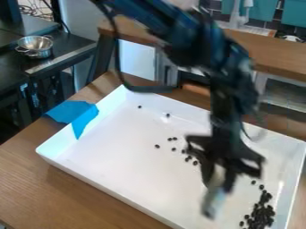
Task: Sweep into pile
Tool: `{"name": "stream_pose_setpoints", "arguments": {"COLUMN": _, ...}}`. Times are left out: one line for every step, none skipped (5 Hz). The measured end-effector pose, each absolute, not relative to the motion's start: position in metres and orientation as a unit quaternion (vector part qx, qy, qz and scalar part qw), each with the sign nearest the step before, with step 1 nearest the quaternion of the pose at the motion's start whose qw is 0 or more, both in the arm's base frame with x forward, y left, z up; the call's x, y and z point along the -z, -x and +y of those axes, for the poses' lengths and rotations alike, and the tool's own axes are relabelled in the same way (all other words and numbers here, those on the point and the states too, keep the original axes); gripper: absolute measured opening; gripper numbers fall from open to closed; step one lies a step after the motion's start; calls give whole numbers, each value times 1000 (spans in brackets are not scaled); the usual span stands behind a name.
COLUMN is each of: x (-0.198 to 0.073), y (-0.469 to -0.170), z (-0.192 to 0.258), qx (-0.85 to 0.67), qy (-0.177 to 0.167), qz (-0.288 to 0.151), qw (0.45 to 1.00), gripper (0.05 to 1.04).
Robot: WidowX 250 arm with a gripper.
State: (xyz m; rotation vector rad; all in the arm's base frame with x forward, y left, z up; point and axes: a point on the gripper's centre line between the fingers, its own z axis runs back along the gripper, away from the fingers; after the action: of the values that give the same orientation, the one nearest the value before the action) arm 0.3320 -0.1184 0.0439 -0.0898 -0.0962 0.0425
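seen against a clock dial centred on the white tray [113,165], my pincer [220,179] hangs over the tray at about four o'clock; it is heavily blurred, and i cannot tell whether it is wide, narrow or holding anything. below it hangs a pale, smeared form [214,201] with a dark lower end; its outline is lost, and i cannot tell what it is or whether i grip it. my arm [221,80] enters from twelve o'clock, likewise blurred, and hides part of the tray's far wall and floor. the tray's near corner, towards five o'clock, is cut off by the lower border

the black pieces [260,217] are small, dark and rounded, like beans or beads. most lie crowded in a ragged heap between four and five o'clock, beside the tray's right-hand wall, too dense to separate by eye. a few lie just above this heap, a loose scatter [174,149] lies near the dial's centre, partly beside my blurred outline, and two single pieces lie apart between eleven and twelve

surrounding parts: blue tape [74,114] over the rim at ten o'clock; wooden table [36,179] beneath the tray; metal bowl [36,47] beyond, between ten and eleven
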Motion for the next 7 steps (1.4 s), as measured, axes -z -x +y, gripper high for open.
{"name": "stream_pose_setpoints", "arguments": {"x": -62, "y": -339, "z": -84, "qx": -25, "qy": 62, "qz": -54, "qw": 996, "gripper": 360}}
{"name": "stream_pose_setpoints", "arguments": {"x": -70, "y": -346, "z": -43, "qx": -29, "qy": 47, "qz": -67, "qw": 996, "gripper": 360}}
{"name": "stream_pose_setpoints", "arguments": {"x": -74, "y": -356, "z": 2, "qx": -33, "qy": 21, "qz": -92, "qw": 995, "gripper": 360}}
{"name": "stream_pose_setpoints", "arguments": {"x": -69, "y": -374, "z": 49, "qx": -48, "qy": 17, "qz": -102, "qw": 994, "gripper": 360}}
{"name": "stream_pose_setpoints", "arguments": {"x": -59, "y": -389, "z": 82, "qx": -59, "qy": 3, "qz": -109, "qw": 992, "gripper": 360}}
{"name": "stream_pose_setpoints", "arguments": {"x": -46, "y": -403, "z": 92, "qx": -66, "qy": -10, "qz": -111, "qw": 992, "gripper": 360}}
{"name": "stream_pose_setpoints", "arguments": {"x": -37, "y": -409, "z": 108, "qx": -87, "qy": -28, "qz": -120, "qw": 989, "gripper": 360}}
